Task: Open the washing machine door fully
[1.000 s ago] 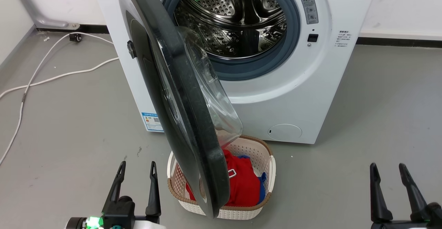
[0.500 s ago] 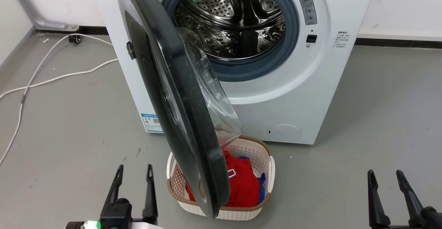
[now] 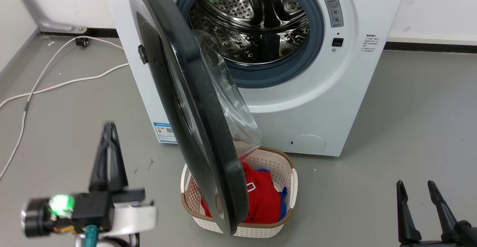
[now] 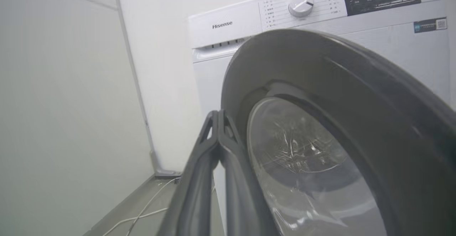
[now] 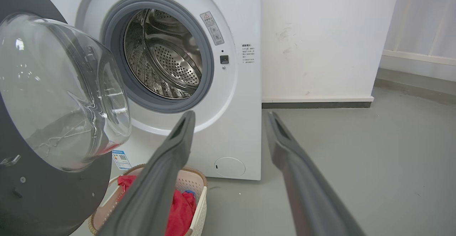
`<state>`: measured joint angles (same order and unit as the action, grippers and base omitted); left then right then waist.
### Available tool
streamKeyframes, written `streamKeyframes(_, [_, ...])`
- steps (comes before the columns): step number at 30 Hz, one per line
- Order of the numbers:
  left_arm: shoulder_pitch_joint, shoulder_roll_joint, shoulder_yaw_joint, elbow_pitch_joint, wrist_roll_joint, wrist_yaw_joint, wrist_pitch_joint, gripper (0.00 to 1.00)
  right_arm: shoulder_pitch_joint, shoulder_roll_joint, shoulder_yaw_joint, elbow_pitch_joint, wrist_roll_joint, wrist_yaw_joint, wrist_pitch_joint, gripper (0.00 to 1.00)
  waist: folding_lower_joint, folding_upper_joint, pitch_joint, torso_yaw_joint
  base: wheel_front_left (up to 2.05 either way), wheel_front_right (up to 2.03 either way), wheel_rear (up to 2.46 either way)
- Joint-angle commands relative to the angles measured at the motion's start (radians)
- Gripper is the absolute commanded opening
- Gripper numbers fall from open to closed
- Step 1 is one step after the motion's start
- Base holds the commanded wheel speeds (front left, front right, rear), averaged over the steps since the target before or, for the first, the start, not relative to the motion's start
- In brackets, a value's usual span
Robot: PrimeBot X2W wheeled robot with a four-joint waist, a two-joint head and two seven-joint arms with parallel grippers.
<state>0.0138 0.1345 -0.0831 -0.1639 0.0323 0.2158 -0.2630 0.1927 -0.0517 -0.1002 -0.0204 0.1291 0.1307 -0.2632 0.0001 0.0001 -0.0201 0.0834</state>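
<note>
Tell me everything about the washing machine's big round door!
The washing machine door is a big round glossy black disc with a clear domed glass bowl in the middle. It stands partly open, hinged to the washing machine, bowl facing the drum. Its lower edge overlaps the laundry basket in the head view. The shut left end effector is near its outer face, not touching.

The washing machine door (image 3: 193, 101) juts out ahead and to the right of the left gripper (image 3: 109, 127). Under the door's lower edge, a laundry basket (image 3: 287, 198) holding clothes (image 3: 261, 198) sits between that gripper and the right gripper (image 3: 415, 183). The washing machine (image 3: 320, 101) stands behind it. A cable (image 3: 56, 85) lies ahead-left.
</note>
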Motion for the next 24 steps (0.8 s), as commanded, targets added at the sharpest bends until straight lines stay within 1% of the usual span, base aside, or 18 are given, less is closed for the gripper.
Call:
streamKeyframes(1, [-0.025,0.012,-0.001,-0.030,0.010,0.004,-0.003,0.00,-0.009,0.003,-0.002,-0.004,-0.006,0.000,-0.002,1.00,-0.0001,-0.0001,0.000,0.001,0.00,0.00,0.00])
streamKeyframes(6, [-0.099,0.040,-0.043,-0.148,0.038,-0.001,-0.003,0.00,-0.011,0.002,0.001,-0.002,-0.007,0.000,-0.002,1.00,-0.0001,-0.0001,-0.003,0.003,0.00,0.00,0.00])
streamKeyframes(11, [-0.173,0.055,-0.112,-0.225,0.057,-0.022,-0.003,0.00,-0.020,0.002,0.010,-0.008,-0.009,0.000,-0.002,1.00,-0.0001,-0.0001,-0.001,-0.003,0.00,0.00,0.00])
streamKeyframes(16, [-0.206,0.052,-0.194,-0.251,0.060,-0.050,-0.003,0.00,-0.027,0.002,0.006,-0.016,-0.002,0.000,-0.002,1.00,-0.0001,-0.0001,0.001,-0.017,0.00,0.00,0.00])
streamKeyframes(24, [-0.221,0.012,-0.370,-0.220,0.054,-0.120,-0.003,0.00,-0.027,0.002,0.004,-0.021,0.000,0.000,-0.002,1.00,-0.0001,-0.0001,0.006,-0.026,0.00,0.00,0.00])
